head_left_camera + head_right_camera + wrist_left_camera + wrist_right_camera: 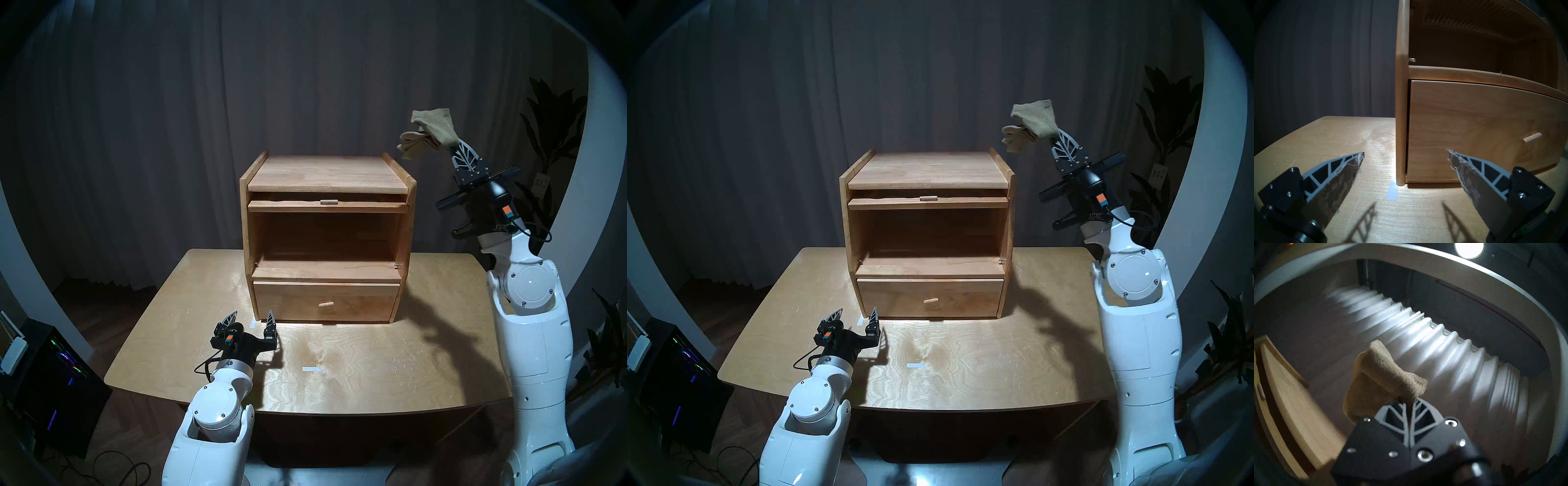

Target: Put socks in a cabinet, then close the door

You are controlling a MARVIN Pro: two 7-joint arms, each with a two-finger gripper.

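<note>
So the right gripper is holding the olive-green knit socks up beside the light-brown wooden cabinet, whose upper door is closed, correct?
Not quite: the door is open, slid in under the cabinet top, as the head view shows. The right gripper does hold the socks up beside it.

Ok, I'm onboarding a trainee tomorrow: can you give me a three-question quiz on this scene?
1. True or false: the cabinet upper compartment stands open.
2. Which gripper holds the socks? A) left B) right C) neither
3. Fill in: the left gripper hovers over the table, fingers ____.

Key: 1 true; 2 B, the right gripper; 3 apart, holding nothing.
</note>
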